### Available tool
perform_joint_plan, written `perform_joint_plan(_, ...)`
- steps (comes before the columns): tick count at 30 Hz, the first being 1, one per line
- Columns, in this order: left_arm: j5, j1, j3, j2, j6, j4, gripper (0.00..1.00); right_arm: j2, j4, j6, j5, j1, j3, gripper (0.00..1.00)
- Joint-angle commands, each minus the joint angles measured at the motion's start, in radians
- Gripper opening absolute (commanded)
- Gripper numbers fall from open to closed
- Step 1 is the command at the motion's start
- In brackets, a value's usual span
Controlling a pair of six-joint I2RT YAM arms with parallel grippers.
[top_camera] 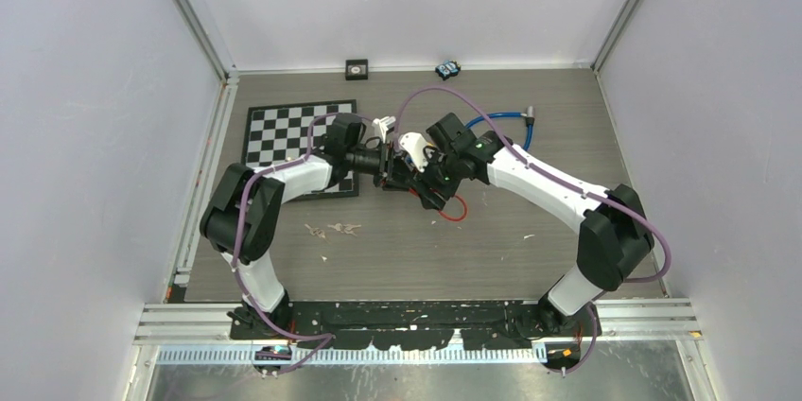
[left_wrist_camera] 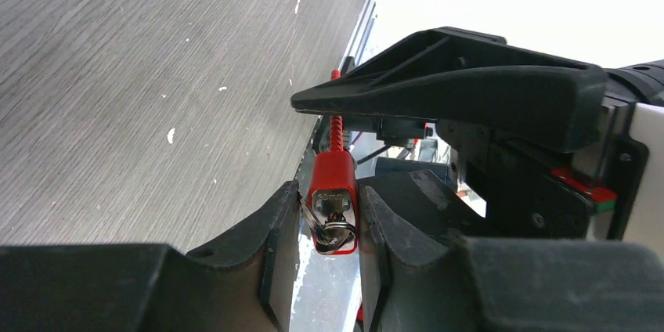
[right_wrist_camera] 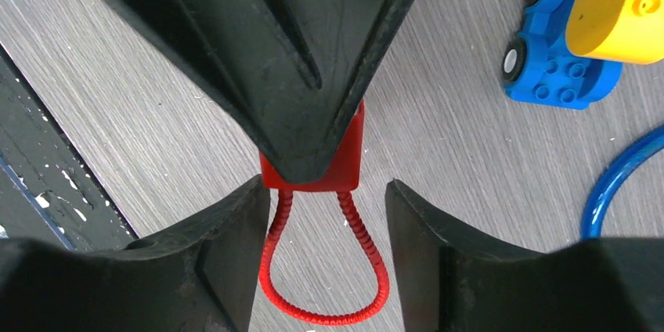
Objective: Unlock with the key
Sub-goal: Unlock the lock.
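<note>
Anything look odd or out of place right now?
Only pale scraps scattered on the table in front of the left arm look like debris. The red padlock, key inserted, sits straight in the left gripper.

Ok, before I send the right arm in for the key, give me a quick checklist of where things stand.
1. Hold on the padlock by the left gripper: ok, jaws shut on its red body.
2. Seating of the key: ok, it sits in the lock's end face with its ring hanging.
3. Position of the right gripper for the key: not ok, its jaws are open and straddle the cable loop at the opposite end.
4. Clearance between loop and right jaws: cannot tell, one strand runs close beside a jaw.
5. Cable freed from the body: not ok, both ends enter it.
6. Turn of the key: cannot tell.
</note>
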Motion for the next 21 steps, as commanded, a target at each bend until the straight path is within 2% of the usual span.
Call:
perform_joint_plan(1,0.047,0.004,-0.006,-0.047,-0.007,0.058,0.00,0.013,0.012,-0.014,-0.033,-0.001,0.042,0.55)
perform_joint_plan(5,0.045,0.006,-0.007,-0.044,-0.010,0.062,0.00,0.005,0.013,-0.019,-0.045,-0.001,0.034,0.36)
perform_joint_plan(7,0.040,0.009,-0.008,-0.041,-0.014,0.065,0.00,-0.002,0.014,-0.024,-0.044,-0.001,0.026,0.24)
perform_joint_plan(9,0.031,0.015,-0.013,-0.037,-0.023,0.071,0.00,-0.008,0.019,-0.027,-0.044,-0.001,0.017,0.07)
perform_joint_plan(10,0.027,0.020,-0.018,-0.036,-0.034,0.077,0.00,-0.008,0.021,-0.028,-0.041,-0.001,0.015,0.04)
perform_joint_plan(12,0.017,0.031,-0.032,-0.033,-0.058,0.106,0.00,-0.008,0.023,-0.033,-0.032,-0.001,0.010,0.01)
perform_joint_plan(18,0.010,0.056,-0.050,-0.032,-0.074,0.131,0.00,-0.005,0.023,-0.028,-0.033,-0.002,0.011,0.00)
perform_joint_plan(20,0.011,0.056,-0.049,-0.031,-0.074,0.134,0.00,-0.004,0.020,-0.026,-0.036,-0.001,0.012,0.04)
perform_joint_plan(21,0.014,0.056,-0.048,-0.030,-0.073,0.135,0.00,-0.002,0.016,-0.026,-0.038,-0.001,0.014,0.10)
